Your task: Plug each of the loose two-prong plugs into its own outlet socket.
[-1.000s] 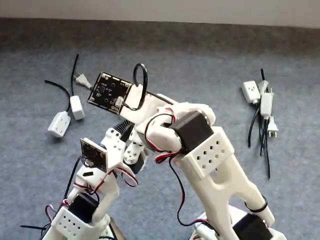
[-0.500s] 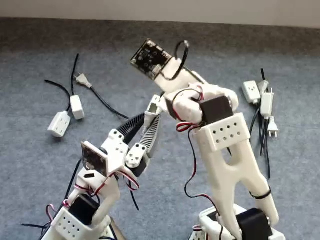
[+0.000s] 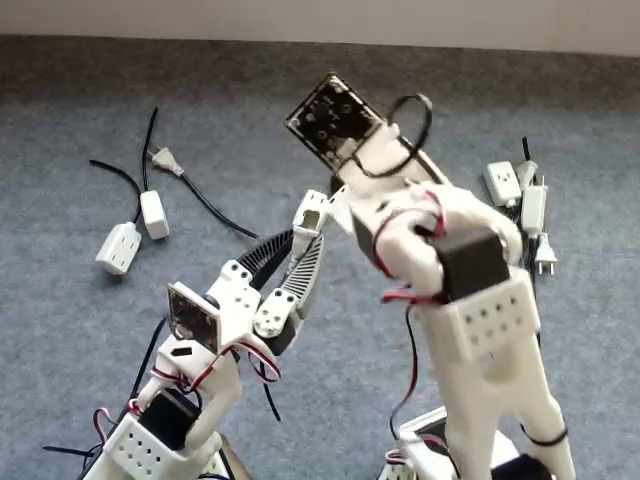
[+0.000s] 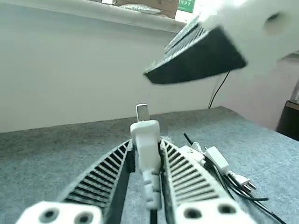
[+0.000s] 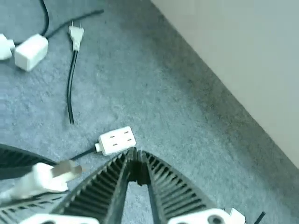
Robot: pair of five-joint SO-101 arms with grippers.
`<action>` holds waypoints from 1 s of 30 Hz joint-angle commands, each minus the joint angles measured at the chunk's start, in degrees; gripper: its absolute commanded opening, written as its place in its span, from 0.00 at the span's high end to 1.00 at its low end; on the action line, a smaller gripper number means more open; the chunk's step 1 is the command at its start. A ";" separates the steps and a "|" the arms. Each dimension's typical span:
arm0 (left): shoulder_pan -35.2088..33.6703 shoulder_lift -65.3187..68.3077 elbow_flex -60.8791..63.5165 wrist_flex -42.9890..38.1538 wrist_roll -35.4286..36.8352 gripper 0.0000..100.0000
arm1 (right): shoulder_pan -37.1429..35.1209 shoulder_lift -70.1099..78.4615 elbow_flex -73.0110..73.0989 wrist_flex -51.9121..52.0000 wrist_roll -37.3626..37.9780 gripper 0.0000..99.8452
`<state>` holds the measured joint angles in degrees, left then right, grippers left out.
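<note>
One white plug (image 4: 145, 135) is up off the desk (image 3: 90, 330), pinched by its body between the ribbed fingers of the left hand (image 3: 300, 240). Its prongs point out past the fingertips and its black cord trails below. It looks light and hard, with smooth sides that could twist in the grip. The flat faces of the body are the place to hold, not the prongs or the limp cord. The right hand (image 5: 138, 170) is closed, with nothing between its fingers that I can make out, and hangs high above a white socket (image 5: 114, 140) lying on the desk's grey cover. That socket looks light too and would likely slide under a push, so it probably needs pinning. At the far left lie a second plug (image 3: 160, 157), a white block (image 3: 153, 213) and a second socket (image 3: 118, 248). At the right is a tangle of cords (image 3: 525, 260). The right arm (image 3: 470, 290) crowds the held plug.
</note>
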<state>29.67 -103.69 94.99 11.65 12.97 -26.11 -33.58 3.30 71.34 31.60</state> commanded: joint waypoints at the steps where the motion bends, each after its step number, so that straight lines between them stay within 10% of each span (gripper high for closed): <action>1: 0.48 -0.40 -0.48 -1.41 0.18 0.99 | -6.20 -5.67 0.04 -0.48 -2.37 0.99; 10: 0.31 -0.40 -0.75 -1.41 0.35 0.99 | -14.29 -8.40 11.91 -6.29 1.76 0.99; 30: -9.71 -0.40 -5.49 -1.23 1.41 0.99 | -4.09 -0.92 18.95 -14.81 4.40 0.99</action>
<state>24.31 -103.52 94.81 11.74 13.14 -34.20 -34.99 21.85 56.66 34.42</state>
